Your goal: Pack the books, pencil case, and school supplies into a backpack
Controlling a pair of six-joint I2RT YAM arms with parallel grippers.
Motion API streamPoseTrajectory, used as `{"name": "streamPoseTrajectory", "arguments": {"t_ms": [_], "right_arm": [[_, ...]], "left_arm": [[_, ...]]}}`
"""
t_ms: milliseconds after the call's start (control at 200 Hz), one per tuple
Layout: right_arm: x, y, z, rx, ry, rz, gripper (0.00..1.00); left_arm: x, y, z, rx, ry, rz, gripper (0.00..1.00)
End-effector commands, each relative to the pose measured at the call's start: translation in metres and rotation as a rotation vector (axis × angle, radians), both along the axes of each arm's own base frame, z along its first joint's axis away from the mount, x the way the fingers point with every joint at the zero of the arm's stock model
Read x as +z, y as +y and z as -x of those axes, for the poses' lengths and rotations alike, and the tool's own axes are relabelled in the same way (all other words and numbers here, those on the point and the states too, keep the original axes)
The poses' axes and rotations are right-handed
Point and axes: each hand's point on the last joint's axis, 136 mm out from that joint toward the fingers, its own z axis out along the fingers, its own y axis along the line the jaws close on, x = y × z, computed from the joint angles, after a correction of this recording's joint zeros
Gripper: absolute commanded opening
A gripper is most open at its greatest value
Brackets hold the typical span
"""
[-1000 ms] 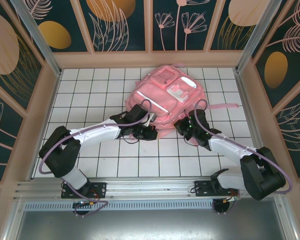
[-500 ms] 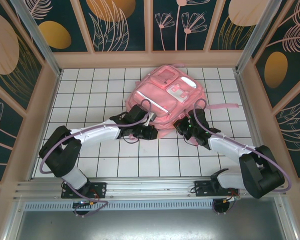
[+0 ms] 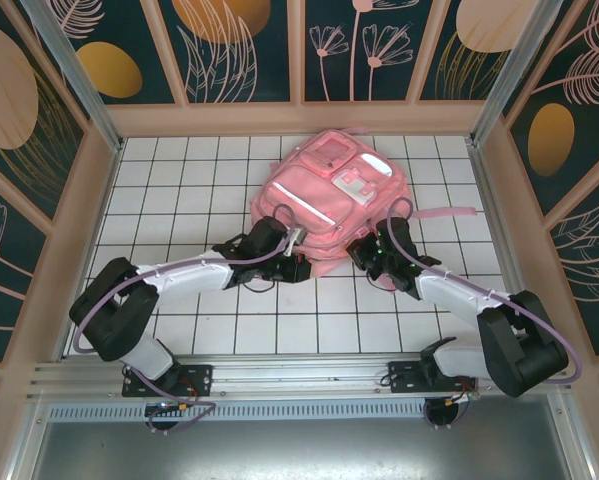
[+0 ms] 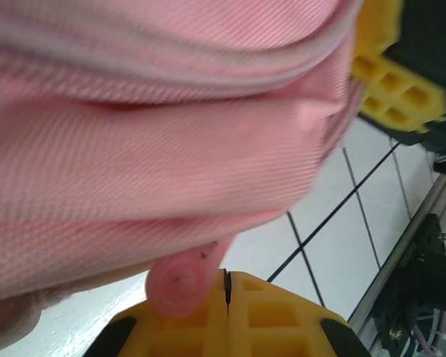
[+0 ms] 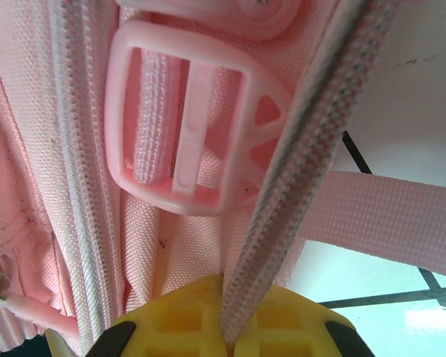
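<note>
- The backpack (image 3: 331,192) lies flat on the desk (image 3: 179,180) with its front pockets up. Both arms reach its near edge, one at each corner.
- The left tool (image 4: 226,297) is at the near-left corner of the backpack. Its pads are clenched together, and a small pink pull tab (image 4: 179,282) seems nipped at their seam.
- The right tool (image 5: 226,327) is at the near-right corner, clenched on a striped zipper band (image 5: 297,171). The band runs just beside a pink buckle (image 5: 189,126) and a loose strap (image 5: 386,219).
- Likely step: holding the backpack's edge taut while the pull is drawn to open it.
- Risk: the tab's rounded end sits mostly outside the pads, so a hard tug could let it slip free.
- Risk: the soft fabric bulges right over the left tool. A fold could catch in the zipper and jam it.
- Risk: the backpack looks light. If the right tool's grip gives, the whole bag may slide across the desk instead of opening.
- Compared with a second ago, the left arm's elbow has swung lower and its forearm lies flatter, while its tool has hardly left the near-left corner.
- The right arm and the backpack look unchanged.
</note>
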Motion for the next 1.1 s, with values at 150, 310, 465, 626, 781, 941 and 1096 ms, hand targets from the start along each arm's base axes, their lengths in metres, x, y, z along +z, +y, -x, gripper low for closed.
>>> {"name": "streamPoseTrajectory", "arguments": {"t_ms": [150,310,465,626,781,941,1096], "right_arm": [[0.028,0.009,-0.014,0.024,-0.087,-0.013,0.0],[0.026,0.007,-0.013,0.025,-0.087,0.0,0.0],[0.027,0.009,-0.012,0.039,-0.093,-0.011,0.0],[0.038,0.017,-0.01,0.079,-0.128,-0.05,0.0],[0.041,0.018,-0.006,0.107,-0.148,-0.052,0.0],[0.045,0.025,-0.004,0.145,-0.172,-0.094,0.0],[0.047,0.031,-0.003,0.17,-0.179,-0.115,0.0]], "left_arm": [[0.033,0.004,-0.009,0.023,-0.116,0.06,0.0],[0.03,0.009,-0.005,0.029,-0.116,0.058,0.0],[0.033,0.011,-0.007,0.066,-0.109,0.075,0.0],[0.029,0.02,-0.009,0.158,-0.018,0.164,0.43],[0.03,0.034,-0.016,0.242,0.019,0.209,0.56],[0.037,0.039,-0.022,0.265,0.041,0.287,0.59],[0.036,0.027,-0.023,0.235,0.076,0.354,0.54]]}}
